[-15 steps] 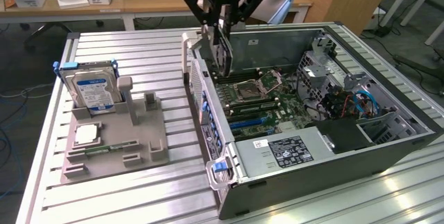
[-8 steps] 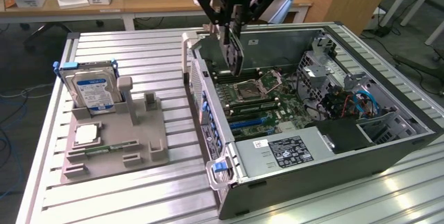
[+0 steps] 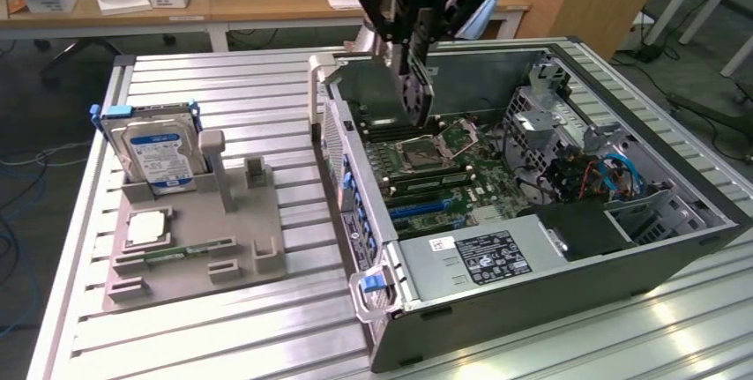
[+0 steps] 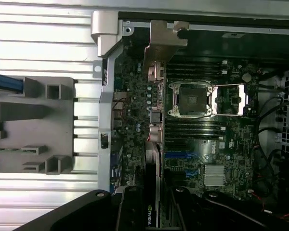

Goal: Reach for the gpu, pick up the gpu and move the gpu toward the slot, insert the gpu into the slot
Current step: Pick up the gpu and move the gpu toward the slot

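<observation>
Black jaws clamp the gpu (image 3: 415, 89) upright over the open computer case (image 3: 588, 287); insertion step, calling for straight, aligned lowering.

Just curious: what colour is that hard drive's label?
Hard drive label: blue and white, best in exterior view.

Exterior view's evenly lit from overhead, with soft glare patches on the ribbed table (image 3: 676, 314). Wrist view blows that table out white, while inside the computer case (image 4: 105, 110) it's murky. The claw (image 4: 156, 214) gripping the gpu (image 4: 151, 183) is basically black shadow.
</observation>
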Robot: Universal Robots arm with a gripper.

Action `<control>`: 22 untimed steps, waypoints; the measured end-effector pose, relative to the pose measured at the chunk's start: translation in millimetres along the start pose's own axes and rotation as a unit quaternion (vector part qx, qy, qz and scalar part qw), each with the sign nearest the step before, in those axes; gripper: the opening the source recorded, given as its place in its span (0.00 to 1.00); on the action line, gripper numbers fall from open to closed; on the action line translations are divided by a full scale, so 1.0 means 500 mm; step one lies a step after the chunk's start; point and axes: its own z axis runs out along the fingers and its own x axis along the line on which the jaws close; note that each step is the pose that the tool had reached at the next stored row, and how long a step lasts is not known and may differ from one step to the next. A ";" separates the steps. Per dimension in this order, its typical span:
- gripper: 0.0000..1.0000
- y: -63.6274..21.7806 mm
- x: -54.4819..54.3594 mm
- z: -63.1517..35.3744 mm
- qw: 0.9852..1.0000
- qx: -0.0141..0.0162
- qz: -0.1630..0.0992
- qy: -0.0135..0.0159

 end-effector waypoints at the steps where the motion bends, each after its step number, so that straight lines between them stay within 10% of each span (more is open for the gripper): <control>1: 0.25 0.000 -0.006 0.000 1.000 0.000 0.000 0.000; 22: 0.25 -0.001 -0.162 0.005 1.000 0.000 0.000 0.001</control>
